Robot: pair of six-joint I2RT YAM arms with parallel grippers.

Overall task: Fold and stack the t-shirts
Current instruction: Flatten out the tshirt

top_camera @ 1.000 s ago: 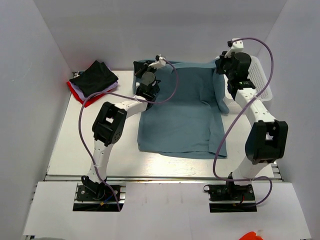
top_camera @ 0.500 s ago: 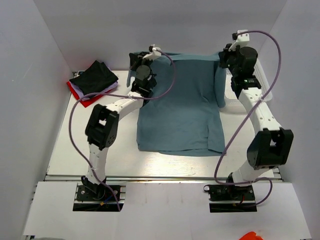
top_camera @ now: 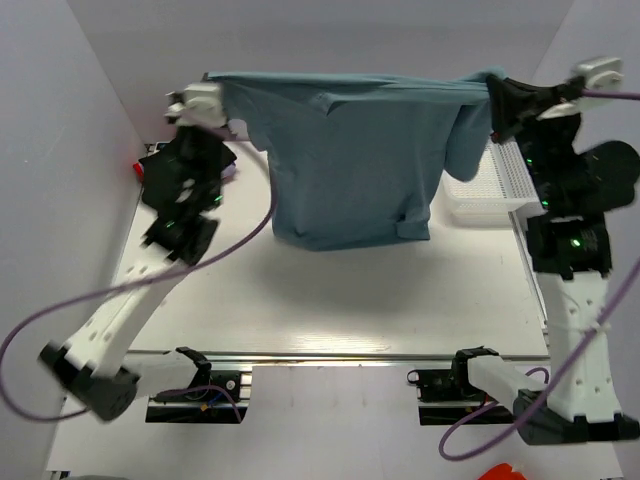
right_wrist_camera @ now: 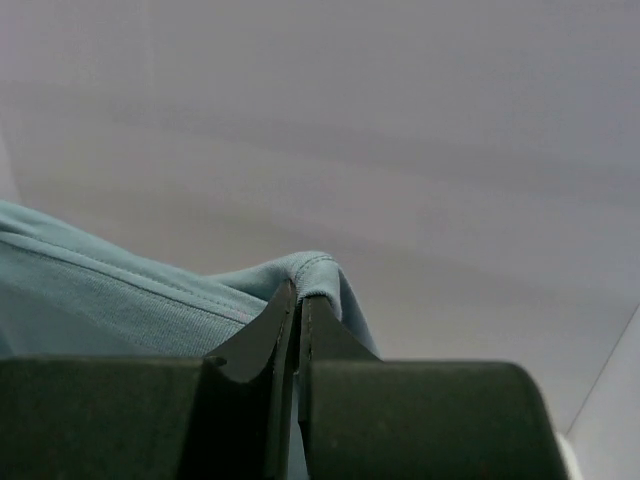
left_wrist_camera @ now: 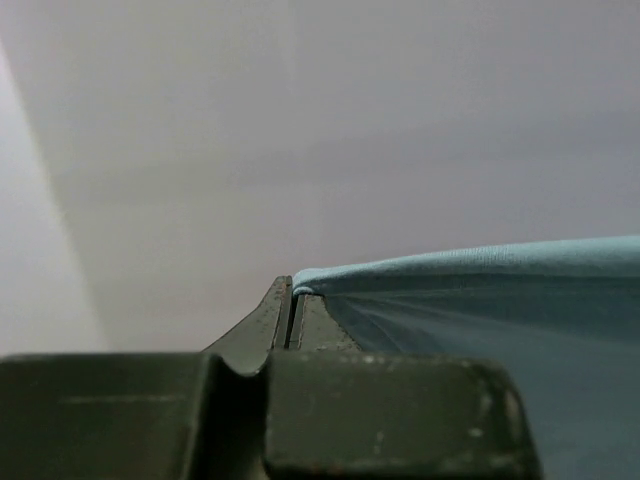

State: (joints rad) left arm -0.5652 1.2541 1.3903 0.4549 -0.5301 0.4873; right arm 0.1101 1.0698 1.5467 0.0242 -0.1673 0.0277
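The dusty blue-teal t-shirt (top_camera: 350, 160) hangs in the air, stretched between both grippers, its lower hem just above the table. My left gripper (top_camera: 212, 82) is shut on the shirt's upper left corner; the left wrist view shows the cloth (left_wrist_camera: 480, 290) pinched at the closed jaws (left_wrist_camera: 291, 300). My right gripper (top_camera: 494, 92) is shut on the upper right corner, with a sleeve (top_camera: 462, 145) drooping below it; the right wrist view shows the hem (right_wrist_camera: 310, 268) clamped at the jaws (right_wrist_camera: 298, 300). A folded black t-shirt (top_camera: 165, 170) lies at the back left, partly hidden by the left arm, with a red edge (top_camera: 136, 167) under it.
A white plastic mesh basket (top_camera: 495, 185) stands at the back right, beside the right arm. White walls close in the left, back and right sides. The arm bases sit at the near edge.
Both grippers have risen from the table's back edge, lifting the blue-teal shirt off the table until it hangs spread between them. The arms have swung outward and up.
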